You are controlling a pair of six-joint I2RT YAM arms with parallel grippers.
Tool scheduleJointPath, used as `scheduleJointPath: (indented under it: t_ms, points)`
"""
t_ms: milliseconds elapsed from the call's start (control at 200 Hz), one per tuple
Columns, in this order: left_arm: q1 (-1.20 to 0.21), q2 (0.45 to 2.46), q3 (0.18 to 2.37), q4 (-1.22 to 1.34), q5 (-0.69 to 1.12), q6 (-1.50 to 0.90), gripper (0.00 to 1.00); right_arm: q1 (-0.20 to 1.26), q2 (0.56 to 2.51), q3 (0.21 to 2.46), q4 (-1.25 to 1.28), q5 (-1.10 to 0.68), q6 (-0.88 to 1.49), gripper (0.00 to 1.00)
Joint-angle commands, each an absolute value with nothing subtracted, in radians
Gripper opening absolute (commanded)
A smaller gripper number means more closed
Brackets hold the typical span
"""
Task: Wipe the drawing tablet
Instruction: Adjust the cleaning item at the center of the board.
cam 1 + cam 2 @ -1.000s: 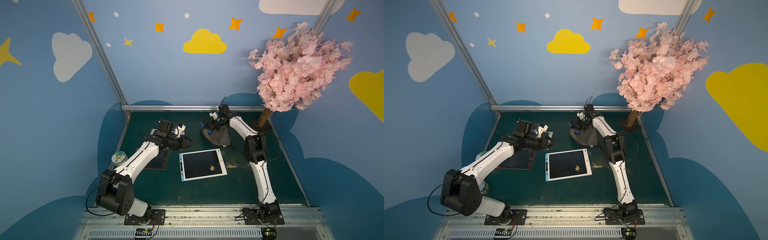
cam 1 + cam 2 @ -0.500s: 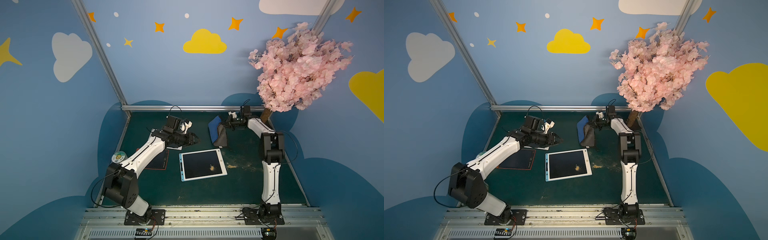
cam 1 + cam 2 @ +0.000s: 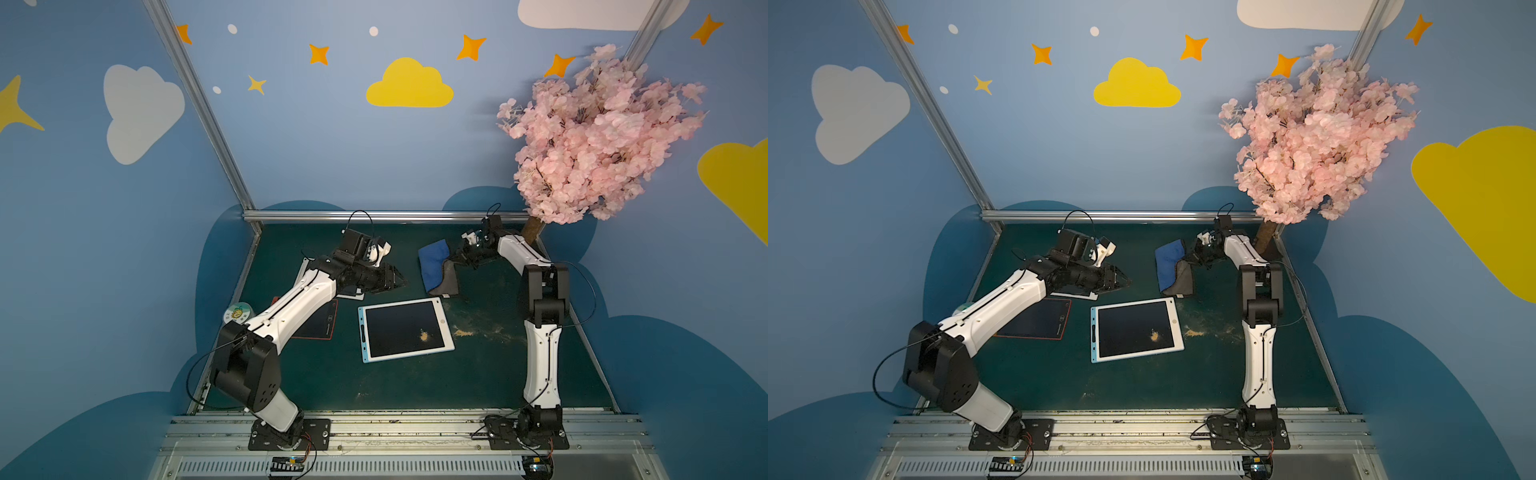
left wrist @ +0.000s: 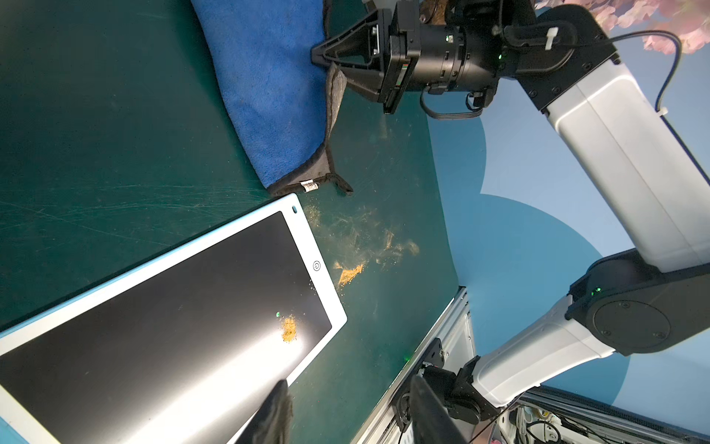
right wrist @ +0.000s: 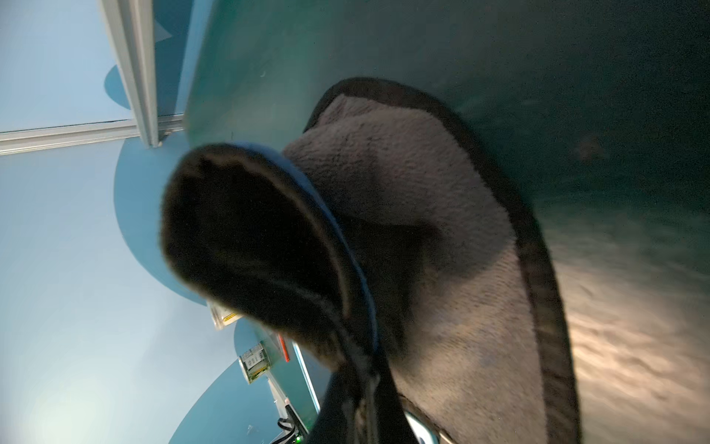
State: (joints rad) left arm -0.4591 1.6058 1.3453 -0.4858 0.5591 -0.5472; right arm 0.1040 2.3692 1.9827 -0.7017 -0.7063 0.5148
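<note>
Drawing tablet (image 3: pixel 405 330): flat on counter (image 3: pixel 415 386), centre; 1 orange powder spot (image 3: pixel 424 336) on screen.
Cloth (image 3: pixel 432 264): blue and grey, beyond the tablet's far right corner.
Right gripper (image 3: pixel 454 261): closed on cloth edge.
Left gripper (image 3: pixel 397 281): jaws apart, empty, far-left of tablet.

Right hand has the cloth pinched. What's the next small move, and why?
Probably lay the cloth down flat on the counter where it is, before wiping the drawing tablet. Orange crumbs lie on it unwiped, while the cloth sits beyond the tablet's far corner.
</note>
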Motion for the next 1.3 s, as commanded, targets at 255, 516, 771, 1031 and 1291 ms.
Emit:
scheduleJointPath:
  t_ms: [255, 516, 771, 1031, 1291]
  points:
    - [-0.434, 1.753, 1.508, -0.571, 0.565, -0.393, 0.50, 0.103, 2.403, 2.092, -0.919, -0.369, 0.369, 0.00]
    - [-0.372, 1.849, 1.561, -0.545, 0.590, -0.321, 0.50, 0.117, 2.443, 2.147, -1.003, -0.255, 0.338, 0.06]
    - [-0.333, 1.832, 1.536, -0.509, 0.671, -0.333, 0.50, 0.158, 2.491, 2.243, -1.114, -0.136, 0.292, 0.73]
    - [-0.318, 1.802, 1.505, -0.488, 0.682, -0.347, 0.50, 0.226, 2.404, 2.241, -1.189, 0.068, 0.244, 0.89]
    - [-0.313, 1.781, 1.494, -0.480, 0.688, -0.351, 0.51, 0.279, 2.279, 2.177, -1.124, 0.155, 0.190, 0.89]
